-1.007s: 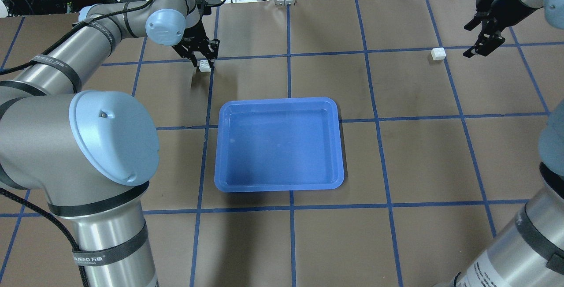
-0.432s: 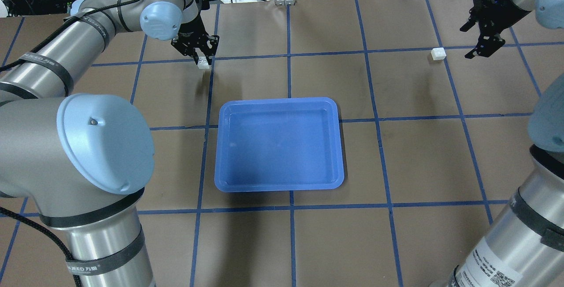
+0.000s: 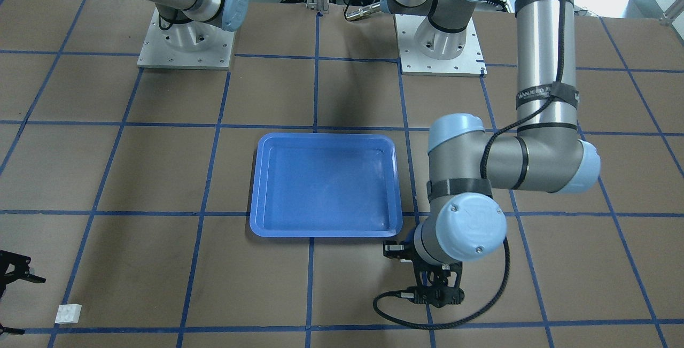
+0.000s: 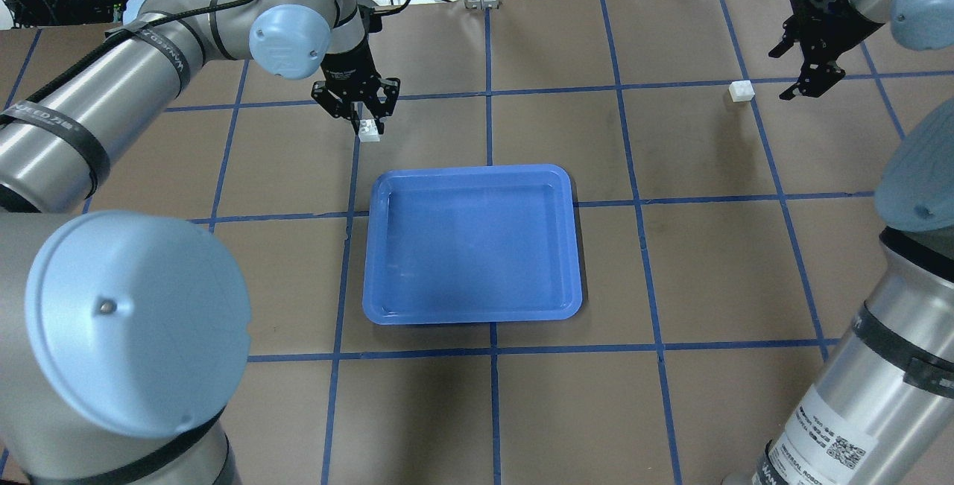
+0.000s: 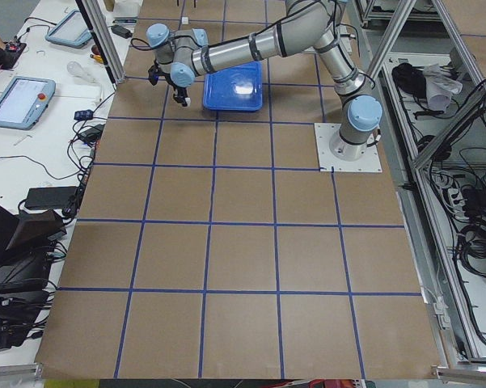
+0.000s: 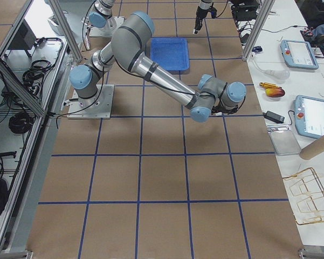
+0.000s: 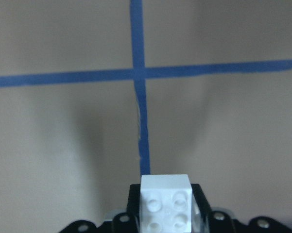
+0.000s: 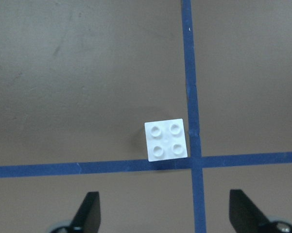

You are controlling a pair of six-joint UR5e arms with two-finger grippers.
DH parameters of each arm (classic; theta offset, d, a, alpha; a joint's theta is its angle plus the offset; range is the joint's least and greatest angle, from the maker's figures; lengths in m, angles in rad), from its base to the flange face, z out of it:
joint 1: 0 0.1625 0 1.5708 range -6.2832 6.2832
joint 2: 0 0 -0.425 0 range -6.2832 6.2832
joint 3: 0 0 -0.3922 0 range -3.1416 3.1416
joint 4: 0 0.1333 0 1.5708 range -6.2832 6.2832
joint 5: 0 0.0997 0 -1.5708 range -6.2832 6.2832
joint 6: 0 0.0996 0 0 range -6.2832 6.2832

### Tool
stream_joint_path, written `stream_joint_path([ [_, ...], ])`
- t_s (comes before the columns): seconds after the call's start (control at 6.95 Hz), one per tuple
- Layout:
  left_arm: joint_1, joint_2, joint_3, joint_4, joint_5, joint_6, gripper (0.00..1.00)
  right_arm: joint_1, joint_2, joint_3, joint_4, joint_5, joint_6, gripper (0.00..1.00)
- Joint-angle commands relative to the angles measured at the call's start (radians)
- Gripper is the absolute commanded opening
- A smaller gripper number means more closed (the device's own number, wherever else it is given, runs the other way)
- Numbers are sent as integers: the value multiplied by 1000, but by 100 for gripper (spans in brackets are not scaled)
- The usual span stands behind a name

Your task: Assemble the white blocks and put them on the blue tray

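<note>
My left gripper [image 4: 365, 118] is clenched on the first white brick [image 4: 369, 133]. In the left wrist view this brick sits between my two fingers with its four studs toward the camera, and the shadows of the fingers fall on the brown table [image 4: 708, 261] beyond it. One second ago this gripper stood around the brick farther from the blue tray [image 4: 469, 246], beside a blue tape line [image 4: 417, 93]. Now gripper and brick together have shifted toward the tray, and the brick is in the overhead view at about 11 o'clock of the tray, near its far left corner but not over it. Whether the brick hangs clear of the table I cannot tell surely. My right gripper [image 4: 788, 71] has its jaws spread wide and holds nothing. Since the earlier frames it has come a little closer to the second white brick [image 4: 740, 90], and it stands now at about 3 o'clock of it in the overhead view, apart from it. This second brick has not moved. It lies on the table, studs up, in the corner of a tape crossing, at about 2 o'clock of the tray and well apart from it. In the right wrist view both fingertips [image 8: 90, 213] show below the brick without touching it. The tray lies in the same place as before and has nothing in it.
</note>
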Motion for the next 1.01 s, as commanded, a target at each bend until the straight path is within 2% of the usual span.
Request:
stream_joint_path([
  [0.0, -91, 162, -214, 6, -2, -121, 12, 3, 39, -39, 27, 0, 1, 94],
  [0.14, -154, 202, -300, 79, 0, -205, 12, 7, 44, -39, 67, 0, 1, 94],
  [0.43, -249, 196, -412, 249, -2, -324, 12, 11, 53, -37, 104, 3, 1, 94],
  [0.72, -268, 184, -483, 418, -6, -318, 12, 12, 61, -39, 104, 44, 1, 94],
  [0.86, -267, 179, -487, 431, -17, -317, 12, 12, 67, -40, 102, 46, -1, 94],
])
